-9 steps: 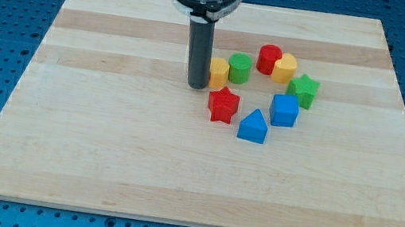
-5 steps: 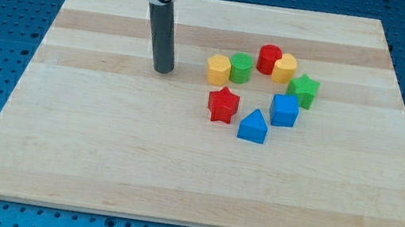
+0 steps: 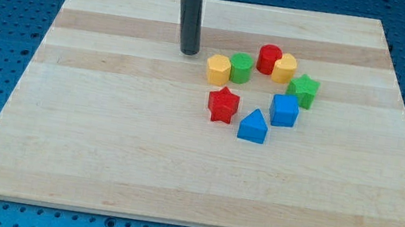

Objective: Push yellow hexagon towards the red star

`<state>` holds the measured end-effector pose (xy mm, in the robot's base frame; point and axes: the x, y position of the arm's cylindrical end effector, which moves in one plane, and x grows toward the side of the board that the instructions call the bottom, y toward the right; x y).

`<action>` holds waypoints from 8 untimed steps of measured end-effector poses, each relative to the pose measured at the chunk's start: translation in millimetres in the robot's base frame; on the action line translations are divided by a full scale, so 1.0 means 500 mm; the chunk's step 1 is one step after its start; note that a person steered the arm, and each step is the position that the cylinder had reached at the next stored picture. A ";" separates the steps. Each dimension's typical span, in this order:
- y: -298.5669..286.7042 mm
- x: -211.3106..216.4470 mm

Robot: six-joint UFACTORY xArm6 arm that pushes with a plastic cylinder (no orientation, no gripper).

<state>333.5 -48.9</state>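
The yellow hexagon sits on the wooden board, touching a green cylinder on its right. The red star lies just below the hexagon, a small gap apart. My tip rests on the board up and to the left of the yellow hexagon, a short way from it and touching no block.
A red cylinder and a second yellow block sit at the cluster's top right. A green star, a blue cube and a blue triangle ring the right and bottom. The board lies on a blue pegboard.
My tip left the yellow hexagon's left side, swung out to the view's left, then came back up and right to above-left of the hexagon. No block moved.
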 end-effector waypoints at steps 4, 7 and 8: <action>0.042 0.045; 0.069 0.065; 0.076 0.085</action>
